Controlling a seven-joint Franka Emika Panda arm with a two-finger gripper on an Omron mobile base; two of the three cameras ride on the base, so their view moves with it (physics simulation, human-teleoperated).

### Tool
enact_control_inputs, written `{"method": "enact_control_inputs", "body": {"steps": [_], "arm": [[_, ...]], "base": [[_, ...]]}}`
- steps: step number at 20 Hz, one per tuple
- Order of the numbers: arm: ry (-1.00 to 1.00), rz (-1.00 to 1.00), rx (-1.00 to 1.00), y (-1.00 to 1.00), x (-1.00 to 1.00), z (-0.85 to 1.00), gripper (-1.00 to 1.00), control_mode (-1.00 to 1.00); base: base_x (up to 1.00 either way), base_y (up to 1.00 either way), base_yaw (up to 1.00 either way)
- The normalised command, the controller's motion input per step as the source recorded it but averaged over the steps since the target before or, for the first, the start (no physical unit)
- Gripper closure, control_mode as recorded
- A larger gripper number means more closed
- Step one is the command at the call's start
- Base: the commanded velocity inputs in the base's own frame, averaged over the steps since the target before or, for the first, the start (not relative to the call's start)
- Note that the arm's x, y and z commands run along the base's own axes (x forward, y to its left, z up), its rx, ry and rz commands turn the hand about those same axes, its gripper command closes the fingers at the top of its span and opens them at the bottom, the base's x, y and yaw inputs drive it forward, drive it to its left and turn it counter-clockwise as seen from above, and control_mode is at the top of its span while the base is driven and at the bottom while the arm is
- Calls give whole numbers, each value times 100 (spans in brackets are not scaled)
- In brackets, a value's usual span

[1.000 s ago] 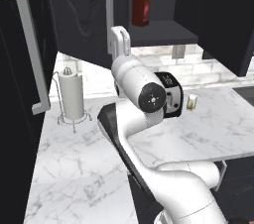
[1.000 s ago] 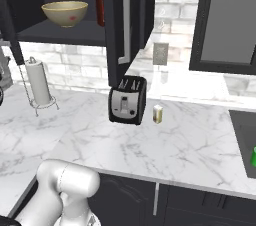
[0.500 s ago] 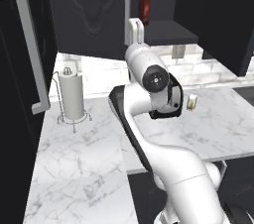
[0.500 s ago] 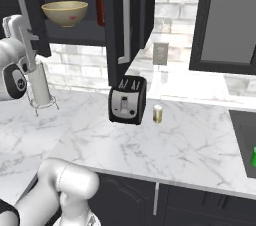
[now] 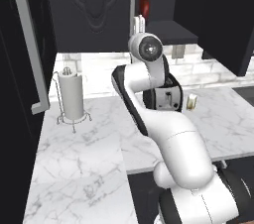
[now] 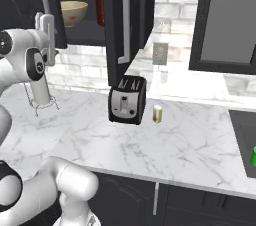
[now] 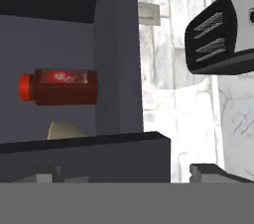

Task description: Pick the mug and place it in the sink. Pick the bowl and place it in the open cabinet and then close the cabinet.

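In the right base view, the mug (image 6: 253,156) is cut off by the right picture edge; only a green sliver shows in the sink (image 6: 242,130), which is itself cropped there. In the hand view, the bowl (image 7: 66,130) shows only a pale rim segment above the cabinet (image 7: 117,59) door edge. In the left base view, the arm hides part of the toaster (image 5: 168,98) under the cabinet.

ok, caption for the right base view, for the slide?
Tan round bowl sits on the open black wall cabinet shelf; open gripper raised beside it.
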Motion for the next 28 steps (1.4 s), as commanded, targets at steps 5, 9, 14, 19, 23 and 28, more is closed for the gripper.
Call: {"method": "enact_control_inputs", "body": {"steps": [5, 9, 14, 19, 23, 28], "arm": [[38, -4, 9, 4, 92, -84, -100, -100], [39, -4, 9, 7, 93, -81, -100, -100], [31, -4, 7, 4, 96, -61, -100, -100], [26, -4, 7, 1, 93, -60, -100, -100], [12, 0, 15, -5, 7, -74, -100, -100], [-43, -2, 37, -87, -100, -100, -100, -100]], "base": [[0, 0, 0], [0, 0, 0], [0, 0, 0], [0, 0, 0], [0, 0, 0], [0, 0, 0]]}}
